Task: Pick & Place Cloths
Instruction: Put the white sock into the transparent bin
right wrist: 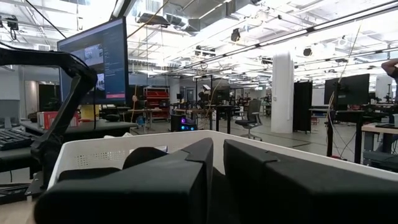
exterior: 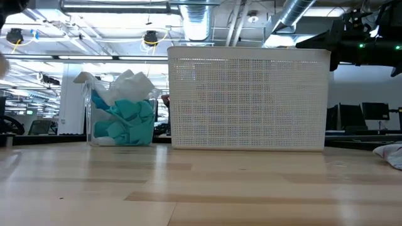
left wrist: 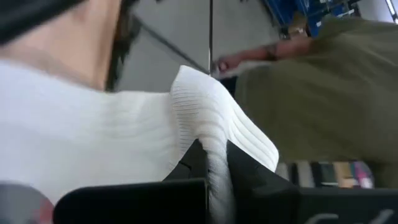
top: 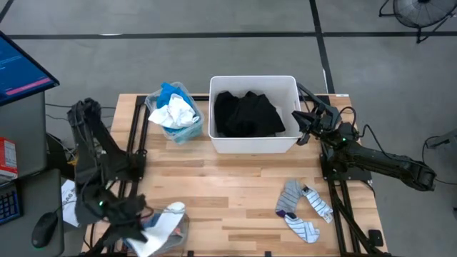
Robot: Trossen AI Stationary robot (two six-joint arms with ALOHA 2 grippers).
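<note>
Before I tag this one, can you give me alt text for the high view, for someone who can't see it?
Seen from above, the left gripper at the wooden table's front left corner is shut on a white cloth. The right gripper sits beside a white tub holding a black garment. A clear bin of teal and white cloths stands left of the tub; socks lie front right.

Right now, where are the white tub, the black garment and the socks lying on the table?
white tub [top: 253, 145], high view, its near wall.
black garment [top: 246, 114], high view, middle of the heap.
socks [top: 303, 208], high view, the grey and striped pile.
</note>
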